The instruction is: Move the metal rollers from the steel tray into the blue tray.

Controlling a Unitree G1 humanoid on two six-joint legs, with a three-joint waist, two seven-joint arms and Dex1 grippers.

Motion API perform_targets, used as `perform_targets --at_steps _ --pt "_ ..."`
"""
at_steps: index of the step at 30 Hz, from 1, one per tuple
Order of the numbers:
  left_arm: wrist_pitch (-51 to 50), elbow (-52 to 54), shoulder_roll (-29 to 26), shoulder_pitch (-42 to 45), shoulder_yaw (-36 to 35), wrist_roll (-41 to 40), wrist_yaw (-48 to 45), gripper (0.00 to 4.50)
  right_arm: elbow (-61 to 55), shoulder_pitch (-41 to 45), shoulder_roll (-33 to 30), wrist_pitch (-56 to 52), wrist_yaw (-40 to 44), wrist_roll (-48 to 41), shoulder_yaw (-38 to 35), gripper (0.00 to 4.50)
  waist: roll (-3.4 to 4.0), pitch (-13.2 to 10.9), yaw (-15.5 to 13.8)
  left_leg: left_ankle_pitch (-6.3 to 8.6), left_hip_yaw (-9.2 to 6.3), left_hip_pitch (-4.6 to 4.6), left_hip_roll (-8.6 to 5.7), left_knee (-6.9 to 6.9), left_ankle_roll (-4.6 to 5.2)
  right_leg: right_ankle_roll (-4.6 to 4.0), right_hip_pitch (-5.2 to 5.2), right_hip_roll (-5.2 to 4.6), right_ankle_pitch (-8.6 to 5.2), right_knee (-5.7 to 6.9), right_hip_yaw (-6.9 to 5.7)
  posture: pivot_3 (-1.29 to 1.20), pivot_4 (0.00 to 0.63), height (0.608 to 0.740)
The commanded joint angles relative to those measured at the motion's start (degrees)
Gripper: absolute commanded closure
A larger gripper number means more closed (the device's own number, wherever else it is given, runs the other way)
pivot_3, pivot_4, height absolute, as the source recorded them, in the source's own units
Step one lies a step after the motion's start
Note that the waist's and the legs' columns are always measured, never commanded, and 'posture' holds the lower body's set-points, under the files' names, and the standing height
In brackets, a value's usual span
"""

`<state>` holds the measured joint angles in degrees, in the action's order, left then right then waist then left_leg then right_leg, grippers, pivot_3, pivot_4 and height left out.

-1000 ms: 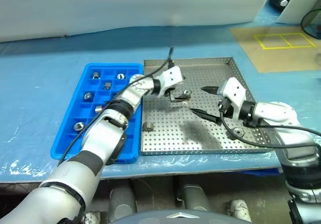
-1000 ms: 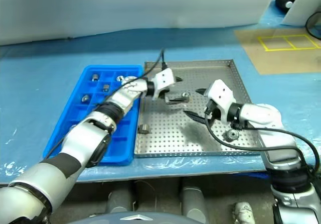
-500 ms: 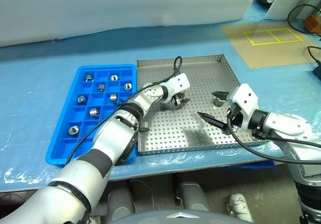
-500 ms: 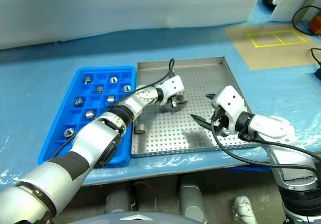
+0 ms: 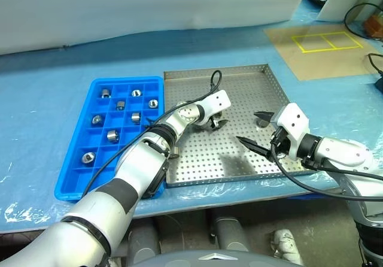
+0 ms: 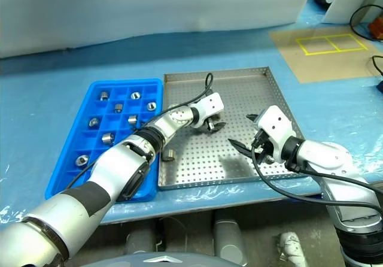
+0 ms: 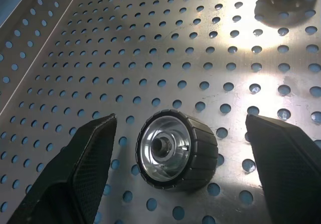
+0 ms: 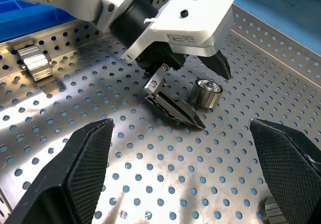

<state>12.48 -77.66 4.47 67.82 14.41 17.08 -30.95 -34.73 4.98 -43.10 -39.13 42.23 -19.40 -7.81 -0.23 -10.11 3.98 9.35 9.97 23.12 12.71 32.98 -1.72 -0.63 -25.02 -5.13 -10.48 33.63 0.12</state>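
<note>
Left gripper (image 7: pixel 175 148) open astride roller (image 7: pixel 176 149)

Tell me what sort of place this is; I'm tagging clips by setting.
Probably a robot lab or workshop bench set up for parts sorting: a table under blue plastic sheeting, a perforated steel tray beside a blue tray of compartments holding metal rollers, and yellow tape squares on a brown board.

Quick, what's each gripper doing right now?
Left gripper: open, straddling a metal roller, not gripping it.
Right gripper: open, holding nothing.
</note>
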Motion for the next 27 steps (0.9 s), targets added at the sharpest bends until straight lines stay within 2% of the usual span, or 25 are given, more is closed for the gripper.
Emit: perform_targets --at_steps 1,4,7,9,14,17,21,23,27 --pt "-0.95 0.16 0.24 -0.86 0.74 1.60 0.85 0.15 -2.00 0.31 -0.74 0.32 -0.67 -0.70 -1.50 0.00 0.00 0.00 0.05 0.01 0.00 -0.01 -0.02 0.02 0.01 0.02 0.02 -0.03 0.00 0.00 -0.01 -0.60 0.150 0.740" --pt "-1.30 0.14 0.13 -0.84 0.25 1.39 1.01 0.15 -1.85 0.59 -0.78 0.44 -0.87 -0.72 -1.23 0.00 -0.01 0.01 0.08 0.01 0.00 -0.02 -0.05 0.08 0.01 0.09 0.05 -0.05 0.00 0.00 -0.02 -0.59 0.150 0.740" --pt "-0.49 0.33 -0.11 -1.10 -0.07 0.85 -2.67 0.76 -1.61 0.72 -0.84 0.73 -1.05 -0.63 -0.95 0.00 -0.01 0.01 0.14 0.01 0.00 -0.02 -0.05 0.09 0.01 0.30 0.05 -0.05 -0.10 0.00 -0.03 -0.59 0.150 0.740" --pt "-0.78 0.38 -0.23 -1.06 0.23 1.36 -2.27 1.39 -1.37 0.84 -0.91 0.88 -1.06 -0.57 -0.88 0.00 0.00 0.01 0.17 0.01 0.00 -0.01 -0.04 0.09 0.01 0.29 0.04 -0.05 -0.09 -0.01 -0.04 -0.59 0.150 0.740" --pt "-1.07 0.41 -0.46 -0.97 -0.24 1.16 -1.79 1.39 -0.86 1.24 -0.96 1.13 -1.20 -0.35 -0.58 0.00 0.00 0.01 0.17 0.02 0.00 0.01 -0.03 0.07 0.02 0.14 0.04 -0.06 0.00 -0.02 -0.04 -0.58 0.150 0.740" --pt "-0.82 0.51 -0.74 -0.97 -0.50 0.89 -2.68 1.95 -0.60 1.22 -1.07 1.56 -0.97 -0.06 -0.04 0.00 0.00 0.01 0.17 0.02 0.00 0.01 -0.03 0.07 0.02 0.15 0.04 -0.06 -0.01 -0.04 -0.04 -0.58 0.150 0.740" --pt "-0.57 0.70 -1.08 -0.80 -1.28 0.07 -4.15 1.95 0.05 1.86 -0.87 2.01 -1.03 0.11 0.41 0.00 0.00 0.01 0.17 0.02 0.00 0.01 -0.03 0.07 0.02 0.19 0.03 -0.05 -0.03 -0.04 -0.04 -0.57 0.150 0.740" --pt "-0.54 0.84 -1.39 -0.65 -1.63 -0.10 -3.55 2.27 0.49 2.47 -0.73 2.23 -1.06 0.13 0.74 0.00 0.00 0.01 0.16 0.02 0.00 0.01 -0.04 0.07 0.02 0.26 0.02 -0.05 -0.07 -0.04 -0.04 -0.56 0.150 0.740" --pt "0.02 1.18 -2.19 -0.46 -2.67 -0.83 -4.14 2.27 1.66 3.49 -0.66 3.03 -0.99 0.41 1.62 0.00 0.00 0.01 0.15 0.02 0.00 0.04 -0.04 0.06 0.02 0.16 -0.01 -0.05 -0.01 -0.04 -0.04 -0.55 0.150 0.740"
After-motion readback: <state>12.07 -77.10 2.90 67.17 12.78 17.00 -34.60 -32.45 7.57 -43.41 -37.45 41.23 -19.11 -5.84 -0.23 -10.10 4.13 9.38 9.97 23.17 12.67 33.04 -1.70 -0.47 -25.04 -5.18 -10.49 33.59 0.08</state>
